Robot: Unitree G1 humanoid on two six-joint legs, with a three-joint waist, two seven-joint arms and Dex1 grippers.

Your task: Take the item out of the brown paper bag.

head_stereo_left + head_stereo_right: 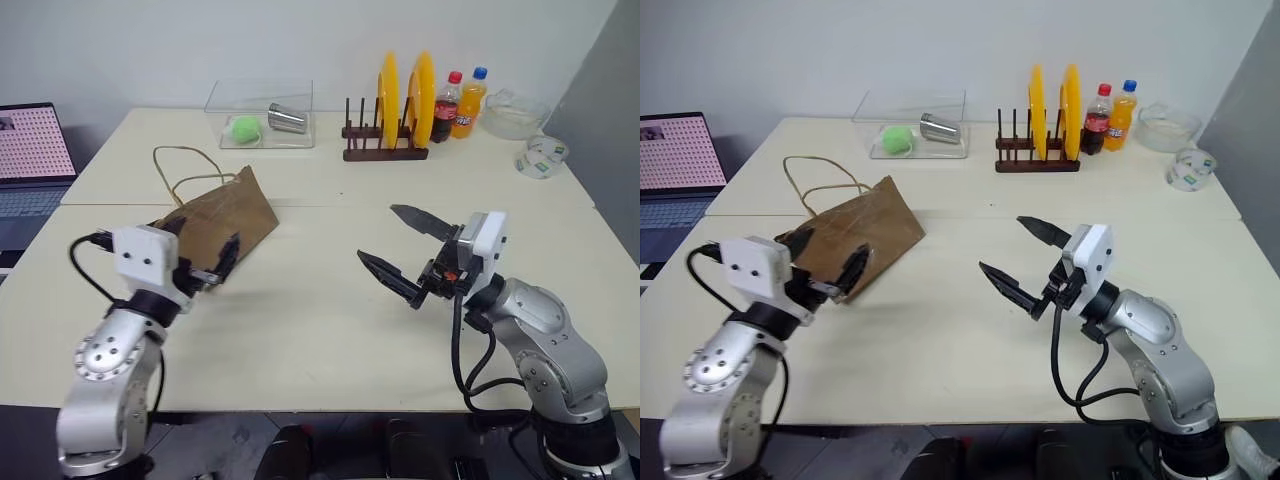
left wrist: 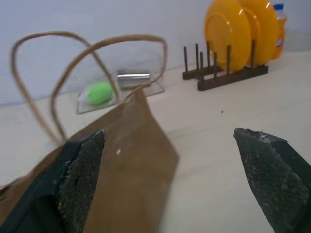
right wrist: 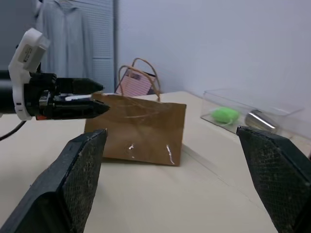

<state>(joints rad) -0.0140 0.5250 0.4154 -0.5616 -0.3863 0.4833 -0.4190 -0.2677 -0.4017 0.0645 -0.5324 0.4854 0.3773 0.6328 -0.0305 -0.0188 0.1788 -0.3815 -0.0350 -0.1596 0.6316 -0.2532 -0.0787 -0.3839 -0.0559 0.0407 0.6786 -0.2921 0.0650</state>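
The brown paper bag (image 1: 228,212) lies creased on the left of the table, its tan cord handles (image 1: 183,165) looping toward the far left. The item is hidden. My left gripper (image 1: 200,245) is open at the bag's near edge. One finger (image 2: 80,179) stands in front of the brown paper and the other (image 2: 272,177) is over bare table. I cannot tell whether it touches the bag. My right gripper (image 1: 378,232) is open and empty above the middle of the table. It points left toward the bag (image 3: 141,131), well apart from it.
A laptop (image 1: 30,160) sits at the far left. Along the back stand a clear box (image 1: 260,120) with a green ball and a metal cup, a rack with yellow plates (image 1: 400,100), cola and orange soda bottles (image 1: 458,105), a glass bowl (image 1: 515,115) and a tape roll (image 1: 542,155).
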